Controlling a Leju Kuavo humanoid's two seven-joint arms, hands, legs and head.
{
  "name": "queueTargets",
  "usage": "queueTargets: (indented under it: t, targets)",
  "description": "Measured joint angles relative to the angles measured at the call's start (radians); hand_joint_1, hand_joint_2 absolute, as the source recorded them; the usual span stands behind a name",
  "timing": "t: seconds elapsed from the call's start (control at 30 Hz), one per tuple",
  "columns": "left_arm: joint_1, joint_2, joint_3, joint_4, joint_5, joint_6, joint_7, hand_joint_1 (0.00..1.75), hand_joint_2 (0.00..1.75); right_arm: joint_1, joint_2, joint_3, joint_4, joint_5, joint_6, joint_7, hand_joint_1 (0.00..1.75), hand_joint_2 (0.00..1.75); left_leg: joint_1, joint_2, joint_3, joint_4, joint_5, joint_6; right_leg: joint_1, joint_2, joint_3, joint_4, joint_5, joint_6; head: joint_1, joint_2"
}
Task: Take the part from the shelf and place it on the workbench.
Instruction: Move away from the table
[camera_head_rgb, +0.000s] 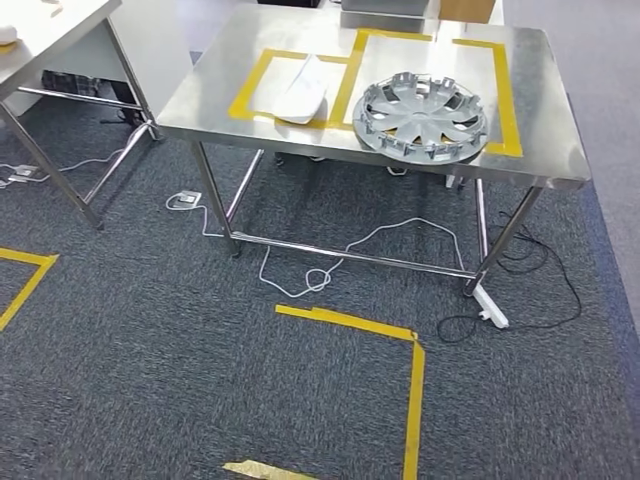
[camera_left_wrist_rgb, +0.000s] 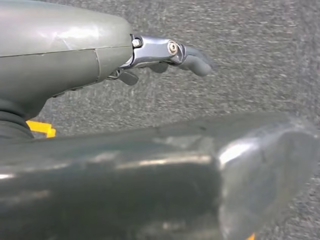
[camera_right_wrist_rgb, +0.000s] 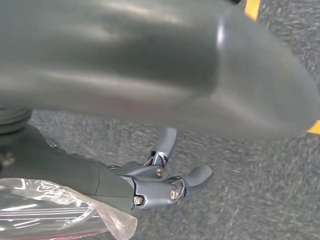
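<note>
- Wheel cover (camera_head_rgb: 421, 116) (silver, spoked; I take it for the part) lies flat on the steel workbench (camera_head_rgb: 547, 130), inside the right yellow tape box (camera_head_rgb: 510, 100).
- A white flat item (camera_head_rgb: 302, 90) lies in the left box, overlapping the tape line along the front.
- Left hand (camera_left_wrist_rgb: 166, 52): hangs over the grey carpet (camera_head_rgb: 189, 350), fingers stretched out, empty.
- Right hand (camera_right_wrist_rgb: 166, 180): also over the carpet, fingers apart and lightly bent, nothing in them. Clear plastic film (camera_right_wrist_rgb: 56, 210) sits by the wrist; can't tell what it is.
- Step: the place step looks done, with the part on the bench and both hands free.
- Next, if another part is wanted: turn to the shelf and keep feet off the cables (camera_head_rgb: 332, 265) under the bench.
</note>
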Motion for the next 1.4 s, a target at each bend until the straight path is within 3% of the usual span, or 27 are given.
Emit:
queueTargets:
  t: [0.07,0.1,0.23,0.27,0.37,0.4,0.43,0.47,0.5,0.57,0.6,0.63,0.67,0.7,0.77,0.83,0.87,0.9,0.97,1.0,1.07,1.13,1.17,1.2,1.3,1.33,1.4]
  targets:
    - [0.000,-0.001,-0.001,0.001,0.000,0.001,0.001,0.00,0.00,0.000,0.003,-0.009,0.000,0.003,0.002,0.000,0.00,0.00,0.000,0.002,-0.021,0.001,0.017,0.001,-0.003,0.002,-0.021,0.101,-0.084,0.006,0.002,0.000]
    - [0.000,-0.002,-0.001,0.002,0.001,0.001,0.001,0.00,0.00,0.000,0.003,-0.011,0.000,0.004,0.003,0.000,0.00,0.00,0.000,0.003,-0.027,0.001,0.022,0.001,-0.003,0.003,-0.024,0.130,-0.101,0.008,0.001,0.000]
    - [-0.001,-0.003,-0.002,0.003,0.002,0.002,0.001,0.00,0.00,0.000,0.004,-0.014,0.000,0.005,0.006,0.000,0.00,0.00,0.000,0.004,-0.041,0.003,0.034,0.000,-0.003,0.003,-0.023,0.175,-0.099,0.011,0.002,0.000]
    - [-0.002,-0.003,-0.002,0.003,0.003,0.002,0.001,0.00,0.00,-0.001,0.006,-0.019,0.000,0.006,0.009,-0.001,0.00,0.00,0.001,0.004,-0.068,0.013,0.049,-0.005,-0.006,0.003,0.025,0.139,-0.062,0.015,0.003,0.000]
    - [-0.002,-0.004,-0.005,0.006,0.008,0.004,0.003,0.00,0.00,-0.004,0.012,-0.034,-0.002,0.009,0.017,-0.004,0.00,0.00,0.001,0.004,-0.149,0.056,0.101,-0.027,-0.010,0.007,0.233,-0.124,-0.012,0.008,0.004,0.000]
    - [-0.002,-0.003,-0.005,0.006,0.008,0.005,0.003,0.00,0.00,-0.004,0.014,-0.036,-0.003,0.009,0.018,-0.004,0.00,0.00,0.001,0.003,-0.154,0.061,0.111,-0.033,-0.008,0.007,0.250,-0.162,-0.028,-0.002,0.005,0.000]
    - [-0.001,-0.003,-0.005,0.007,0.009,0.005,0.003,0.00,0.00,-0.003,0.017,-0.037,-0.003,0.009,0.019,-0.005,0.00,0.00,0.003,0.002,-0.157,0.063,0.112,-0.039,-0.008,0.005,0.240,-0.155,-0.021,-0.012,0.005,0.000]
    - [0.000,-0.003,-0.005,0.007,0.009,0.005,0.003,0.00,0.00,-0.004,0.021,-0.040,-0.003,0.010,0.021,-0.005,0.00,0.00,0.006,0.000,-0.162,0.073,0.092,-0.045,-0.008,0.002,0.230,-0.151,-0.012,-0.021,0.004,0.000]
    - [0.002,-0.003,-0.005,0.008,0.009,0.006,0.003,0.00,0.00,-0.004,0.023,-0.043,-0.003,0.011,0.025,-0.006,0.00,0.00,0.008,-0.002,-0.167,0.098,0.051,-0.052,-0.009,0.000,0.217,-0.149,-0.001,-0.031,0.003,0.000]
    - [0.001,-0.003,-0.005,0.010,0.010,0.007,0.003,0.00,0.00,-0.005,0.029,-0.052,-0.003,0.014,0.031,-0.008,0.00,0.00,0.013,-0.004,-0.179,0.198,-0.071,-0.064,-0.008,-0.005,0.188,-0.146,0.023,-0.041,0.000,0.000]
    - [0.001,-0.003,-0.005,0.011,0.010,0.008,0.003,0.00,0.00,-0.005,0.032,-0.057,-0.003,0.016,0.032,-0.008,0.00,0.00,0.016,-0.005,-0.182,0.261,-0.116,-0.067,-0.007,-0.007,0.172,-0.143,0.035,-0.042,-0.001,0.000]
    - [0.000,-0.003,-0.005,0.012,0.010,0.008,0.003,0.00,0.00,-0.005,0.034,-0.061,-0.003,0.017,0.034,-0.009,0.00,0.00,0.017,-0.005,-0.181,0.316,-0.133,-0.069,-0.006,-0.008,0.153,-0.139,0.047,-0.042,-0.001,0.000]
    - [-0.001,-0.003,-0.005,0.013,0.010,0.009,0.003,0.00,0.00,-0.005,0.037,-0.064,-0.003,0.019,0.037,-0.010,0.00,0.00,0.019,-0.005,-0.171,0.347,-0.121,-0.069,-0.005,-0.010,0.132,-0.133,0.057,-0.041,-0.001,0.000]
    - [-0.001,-0.003,-0.006,0.014,0.012,0.010,0.005,0.00,0.00,-0.005,0.040,-0.069,-0.003,0.024,0.042,-0.010,0.00,0.00,0.019,-0.005,-0.148,0.349,-0.090,-0.067,-0.003,-0.011,0.110,-0.126,0.067,-0.040,-0.001,0.000]
    - [-0.001,-0.003,-0.006,0.014,0.022,0.015,0.018,0.00,0.00,-0.007,0.052,-0.082,-0.003,0.042,0.060,-0.011,0.00,0.00,0.019,-0.006,-0.061,0.261,-0.037,-0.058,-0.001,-0.012,0.074,-0.113,0.084,-0.036,-0.001,0.000]
    - [-0.002,-0.003,-0.007,0.014,0.034,0.020,0.037,0.00,0.00,-0.010,0.067,-0.102,-0.003,0.063,0.081,-0.012,0.00,0.00,0.015,-0.007,0.060,0.092,-0.052,-0.047,0.004,-0.012,0.058,-0.102,0.102,-0.029,-0.001,0.000]
    - [-0.002,-0.003,-0.009,0.014,0.038,0.022,0.043,0.00,0.00,-0.012,0.074,-0.111,-0.003,0.068,0.087,-0.012,0.00,0.00,0.013,-0.008,0.101,0.027,-0.073,-0.043,0.005,-0.012,0.053,-0.098,0.111,-0.025,0.000,0.000]
    - [-0.002,-0.003,-0.010,0.014,0.040,0.023,0.047,0.00,0.00,-0.014,0.079,-0.118,-0.003,0.071,0.090,-0.012,0.00,0.00,0.011,-0.008,0.120,-0.013,-0.083,-0.040,0.006,-0.013,0.046,-0.095,0.120,-0.020,0.000,0.000]
    - [0.000,-0.003,-0.012,0.014,0.042,0.024,0.051,0.00,0.00,-0.016,0.085,-0.130,-0.003,0.074,0.092,-0.012,0.00,0.00,0.012,-0.005,0.108,-0.026,-0.078,-0.030,0.003,-0.010,0.028,-0.087,0.123,-0.009,0.002,0.000]
    - [0.002,-0.003,-0.012,0.014,0.042,0.024,0.052,0.00,0.00,-0.016,0.088,-0.134,-0.003,0.075,0.092,-0.012,0.00,0.00,0.012,-0.002,0.099,-0.027,-0.069,-0.022,0.001,-0.007,0.015,-0.067,0.104,-0.004,0.003,0.000]
    - [0.004,-0.004,-0.012,0.014,0.042,0.024,0.053,0.00,0.00,-0.016,0.092,-0.144,-0.003,0.079,0.096,-0.012,0.00,0.00,0.009,0.004,0.081,-0.028,-0.053,-0.010,-0.001,0.000,-0.027,0.041,0.030,0.001,0.007,0.000]
    - [0.006,-0.004,-0.013,0.015,0.043,0.026,0.054,0.00,0.00,-0.017,0.097,-0.155,-0.003,0.088,0.105,-0.013,0.00,0.00,0.003,0.008,0.063,-0.024,-0.039,-0.006,-0.001,0.002,-0.061,0.168,-0.033,0.003,0.008,0.000]
    - [0.007,-0.004,-0.013,0.015,0.044,0.028,0.056,0.00,0.00,-0.018,0.101,-0.161,-0.003,0.093,0.111,-0.014,0.00,0.00,0.001,0.009,0.055,-0.021,-0.034,-0.006,-0.001,0.003,-0.057,0.190,-0.039,0.004,0.007,0.000]
    - [0.008,-0.004,-0.014,0.015,0.045,0.029,0.057,0.00,0.00,-0.018,0.104,-0.167,-0.003,0.098,0.116,-0.015,0.00,0.00,0.000,0.009,0.047,-0.017,-0.030,-0.006,-0.001,0.003,-0.031,0.168,-0.026,0.003,0.007,0.000]
    - [0.010,-0.004,-0.019,0.014,0.050,0.033,0.063,0.00,0.00,-0.022,0.115,-0.186,-0.003,0.109,0.127,-0.017,0.00,0.00,-0.002,0.009,0.030,0.003,-0.028,-0.010,0.000,0.003,0.112,-0.045,0.036,-0.006,0.008,0.000]
    - [0.011,-0.004,-0.021,0.014,0.051,0.033,0.064,0.00,0.00,-0.024,0.118,-0.191,-0.003,0.110,0.129,-0.017,0.00,0.00,-0.004,0.009,0.024,0.009,-0.028,-0.013,0.001,0.003,0.140,-0.096,0.042,-0.010,0.007,0.000]
    - [0.011,-0.004,-0.026,0.014,0.052,0.034,0.066,0.00,0.00,-0.026,0.124,-0.200,-0.003,0.111,0.131,-0.019,0.00,0.00,-0.006,0.008,0.016,0.016,-0.025,-0.023,0.004,0.004,0.149,-0.125,0.040,-0.018,0.008,0.000]
